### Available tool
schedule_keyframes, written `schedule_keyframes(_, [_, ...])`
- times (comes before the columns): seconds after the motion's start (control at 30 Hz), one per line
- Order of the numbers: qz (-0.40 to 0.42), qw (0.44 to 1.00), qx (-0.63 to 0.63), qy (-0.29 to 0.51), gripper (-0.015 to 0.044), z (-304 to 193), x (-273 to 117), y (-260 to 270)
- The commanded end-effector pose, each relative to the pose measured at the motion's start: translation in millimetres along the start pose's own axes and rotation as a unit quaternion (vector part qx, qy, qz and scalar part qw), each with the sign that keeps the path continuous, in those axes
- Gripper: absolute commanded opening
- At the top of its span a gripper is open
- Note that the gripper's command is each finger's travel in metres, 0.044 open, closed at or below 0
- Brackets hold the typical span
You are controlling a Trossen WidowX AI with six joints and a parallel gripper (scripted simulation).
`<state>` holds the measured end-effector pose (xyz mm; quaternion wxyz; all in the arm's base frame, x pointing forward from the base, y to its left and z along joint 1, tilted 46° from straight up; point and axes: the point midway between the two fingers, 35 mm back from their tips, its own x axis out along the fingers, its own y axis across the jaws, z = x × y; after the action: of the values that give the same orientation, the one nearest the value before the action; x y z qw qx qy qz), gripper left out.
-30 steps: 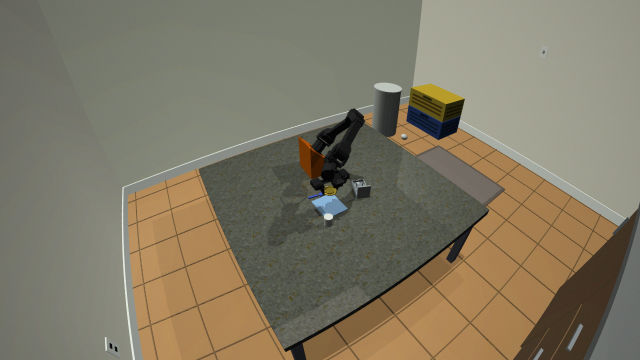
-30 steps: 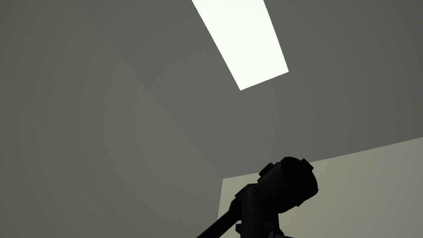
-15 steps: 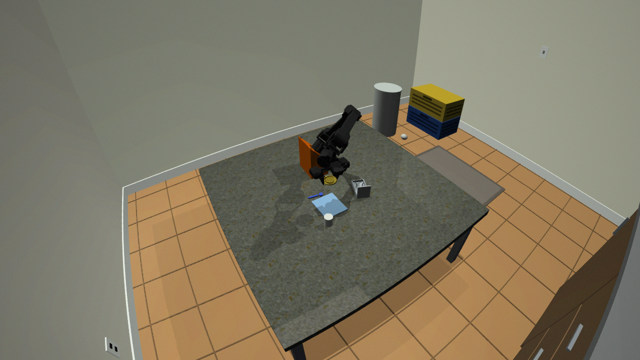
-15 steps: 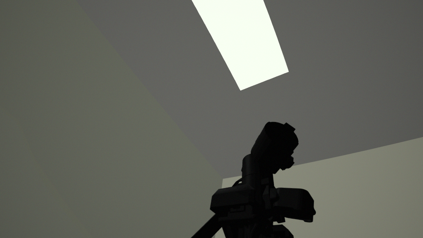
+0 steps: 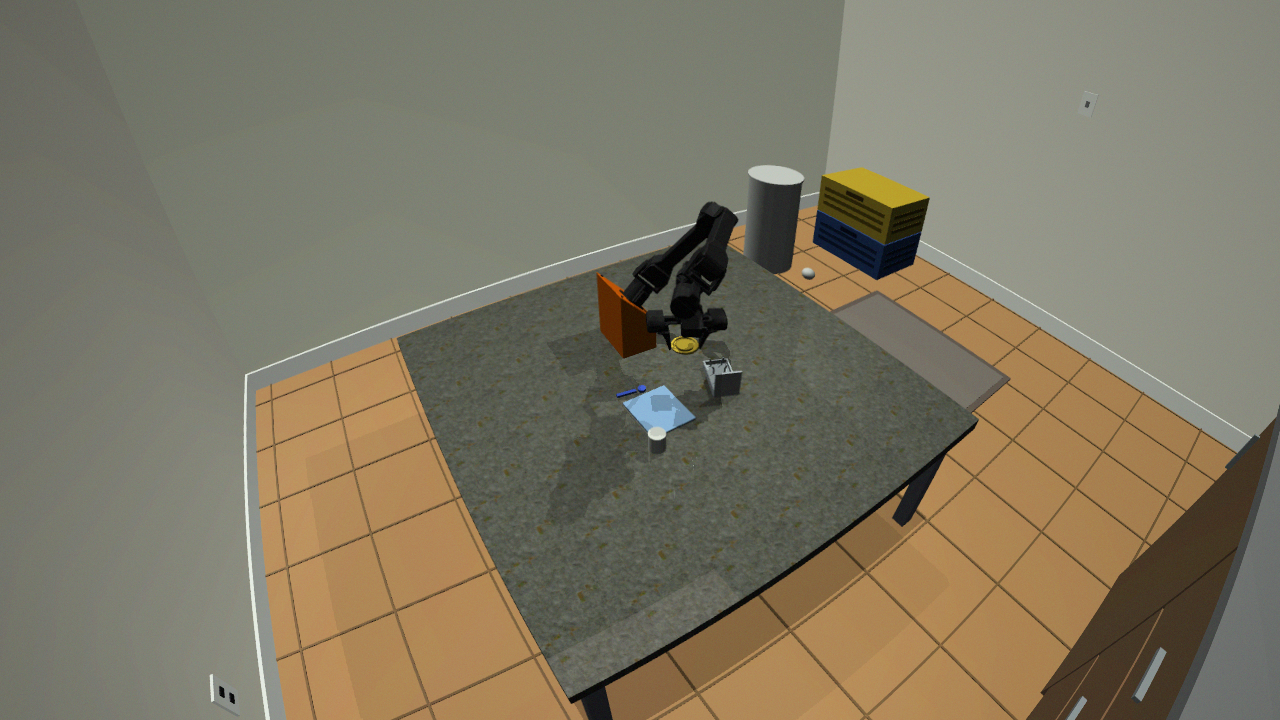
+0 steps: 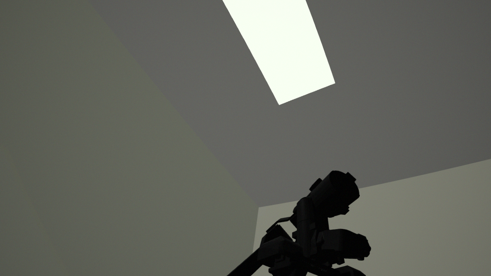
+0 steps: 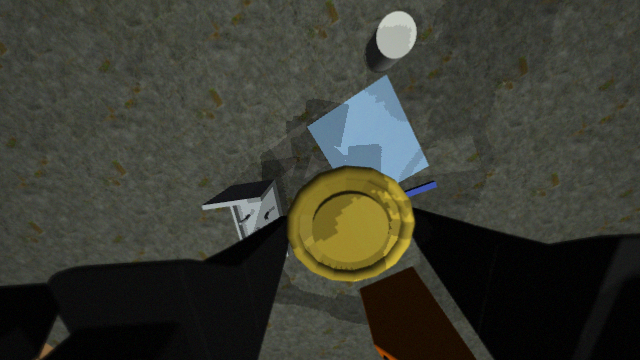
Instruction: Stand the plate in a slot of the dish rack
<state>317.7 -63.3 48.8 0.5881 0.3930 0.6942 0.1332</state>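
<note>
Between the black fingers, pinched at its rim: round, ridged yellow plate (image 7: 350, 222), above speckled grey desk (image 7: 125, 125).

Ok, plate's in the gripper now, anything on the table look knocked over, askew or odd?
Nothing stands out. The gripper holds the yellow plate flat, by its rim, above the table. Below, the blue mat lies flat, the white cup and dish rack stand upright, and the blue spoon lies beside the mat.

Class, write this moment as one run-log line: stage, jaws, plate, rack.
stage: carry | jaws: shut on plate | plate: lifted flat, off mat | rack: no plate in it | next: stand plate in slot
</note>
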Motion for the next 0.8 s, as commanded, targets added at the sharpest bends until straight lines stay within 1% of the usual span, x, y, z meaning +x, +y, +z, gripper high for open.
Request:
schedule_keyframes(0.0, [0.001,0.998,0.058,-0.005,0.0,-13,-5,18])
schedule_keyframes(0.37, [0.002,0.97,0.244,-0.005,0.0,-57,-7,62])
schedule_keyframes(0.77, [0.004,0.899,0.437,-0.002,0.0,-111,-4,97])
